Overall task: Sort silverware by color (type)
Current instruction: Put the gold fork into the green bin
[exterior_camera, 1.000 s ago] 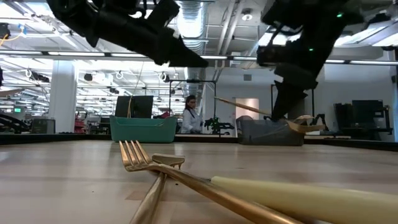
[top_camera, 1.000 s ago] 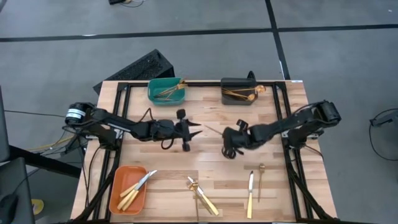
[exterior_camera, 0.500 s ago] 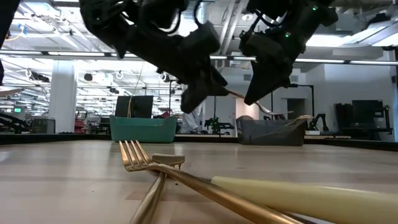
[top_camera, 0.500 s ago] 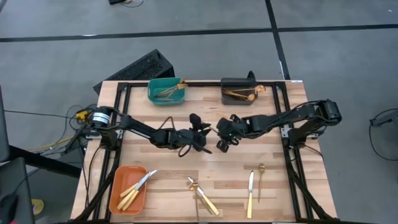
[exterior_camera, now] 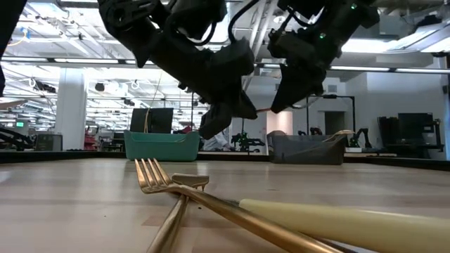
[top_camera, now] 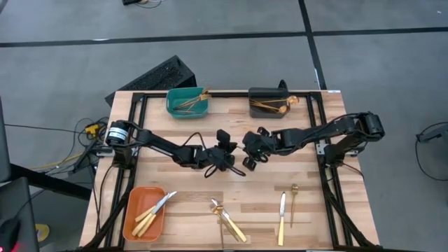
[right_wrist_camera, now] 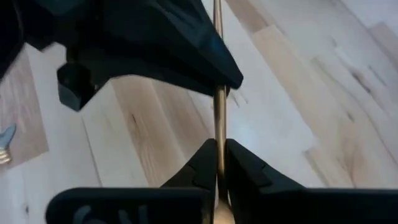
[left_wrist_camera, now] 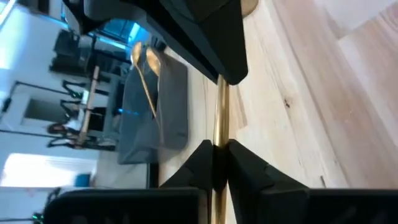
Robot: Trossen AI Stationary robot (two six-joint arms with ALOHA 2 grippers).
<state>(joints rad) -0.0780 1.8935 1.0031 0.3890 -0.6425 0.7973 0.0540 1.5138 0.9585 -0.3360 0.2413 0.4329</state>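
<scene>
Above the table's middle my two grippers meet tip to tip. Between them is a slim gold piece of silverware [exterior_camera: 261, 109], lifted clear of the wood; which kind it is I cannot tell. My left gripper [top_camera: 236, 152] is shut on it from the table's left, and my right gripper [top_camera: 247, 148] is shut on it from the right. More gold silverware lies near the front edge: a fork and a knife [top_camera: 228, 220], another knife [top_camera: 281, 218] and a spoon [top_camera: 294, 201]. My left gripper pinches the gold handle [left_wrist_camera: 221, 118] between its two fingertips, coming nearly level from the table's left. The handle runs straight on from the fingers toward the other gripper, clear of the table. My right gripper pinches the same gold handle [right_wrist_camera: 219, 115] between its two fingertips, slanting down from the table's right. The handle runs straight on from its fingers into the left gripper's, clear of the table.
A teal bin [top_camera: 187, 102] and a dark grey bin [top_camera: 269, 103] stand at the far edge, each with gold pieces in it. An orange bin [top_camera: 143, 213] with knives sits at the near left. Bare wood lies around the grippers.
My right gripper has carried the gold piece up and toward the table's left and far side. My left gripper has come right and down to meet it, rolled its wrist, and shut on the handle's free part.
</scene>
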